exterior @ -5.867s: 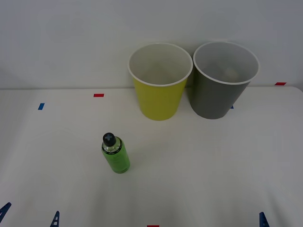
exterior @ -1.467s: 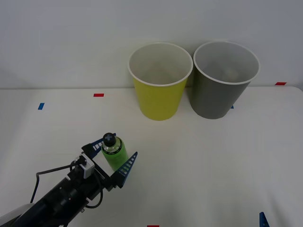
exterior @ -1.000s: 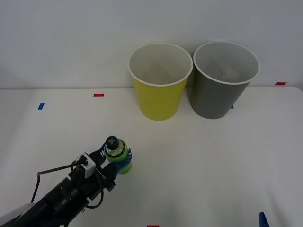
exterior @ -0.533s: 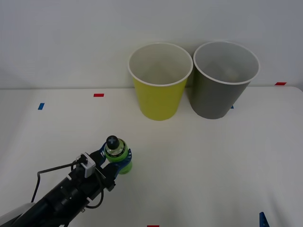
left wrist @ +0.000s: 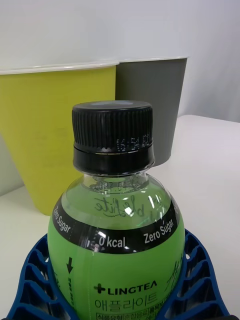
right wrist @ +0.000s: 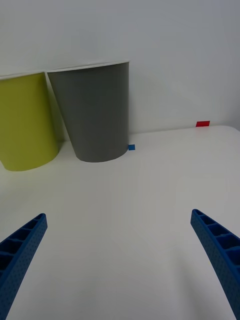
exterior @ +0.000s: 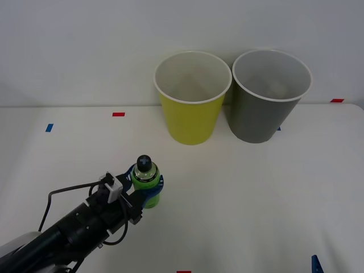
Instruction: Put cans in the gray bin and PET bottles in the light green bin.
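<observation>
Gripping the PET bottle (exterior: 145,181) upright between its blue fingers (left wrist: 37,280), the left pincer (exterior: 145,192) is clamping its body near the shoulder; right pincer (right wrist: 120,260) is idling spread, facing the gray bin (exterior: 267,108) and the light green bin (exterior: 190,111)

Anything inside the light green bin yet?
The light green bin shows bare white inner walls in the front view; its very bottom is hidden by the near rim. The PET bottle is outside it, clamped upright in the left tool.
</observation>
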Controlling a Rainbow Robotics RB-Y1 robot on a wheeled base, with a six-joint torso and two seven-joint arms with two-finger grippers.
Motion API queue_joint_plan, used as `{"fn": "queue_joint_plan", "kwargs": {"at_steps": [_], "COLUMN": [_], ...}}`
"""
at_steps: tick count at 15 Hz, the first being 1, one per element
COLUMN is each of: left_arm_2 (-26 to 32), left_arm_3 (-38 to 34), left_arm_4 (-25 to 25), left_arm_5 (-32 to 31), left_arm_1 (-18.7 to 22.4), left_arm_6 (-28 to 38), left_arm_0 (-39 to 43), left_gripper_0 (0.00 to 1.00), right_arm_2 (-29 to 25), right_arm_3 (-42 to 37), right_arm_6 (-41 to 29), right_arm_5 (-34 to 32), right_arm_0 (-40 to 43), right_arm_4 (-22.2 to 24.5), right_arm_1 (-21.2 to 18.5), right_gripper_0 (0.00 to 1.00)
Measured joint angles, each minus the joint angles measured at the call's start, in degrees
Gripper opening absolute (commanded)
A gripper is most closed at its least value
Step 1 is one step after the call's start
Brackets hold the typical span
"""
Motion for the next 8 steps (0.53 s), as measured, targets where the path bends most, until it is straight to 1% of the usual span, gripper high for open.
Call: {"fn": "queue_joint_plan", "kwargs": {"at_steps": [1, 3, 5, 8], "left_arm_2": [0.9, 4.3, 9.1, 17.4], "left_arm_3": [-2.1, -7.2, -14.0, -24.4], "left_arm_4": [0.0, -0.1, -0.2, -0.3], "left_arm_5": [2.4, 9.2, 17.8, 32.4], "left_arm_1": [0.5, 0.9, 0.2, -2.0], "left_arm_6": [0.1, 0.2, 0.0, -0.9], "left_arm_0": [0.1, 1.4, 4.4, 8.9], "left_gripper_0": [0.0, 0.0, 0.0, 0.0], "right_arm_2": [0.0, 0.0, 0.0, 0.0], "right_arm_3": [0.0, 0.0, 0.0, 0.0], "right_arm_6": [0.0, 0.0, 0.0, 0.0], "right_arm_5": [0.0, 0.0, 0.0, 0.0], "right_arm_0": [0.0, 0.0, 0.0, 0.0], "right_arm_4": [0.0, 0.0, 0.0, 0.0], "right_arm_1": [0.0, 0.0, 0.0, 0.0], "right_gripper_0": [1.0, 1.0, 1.0, 1.0]}}
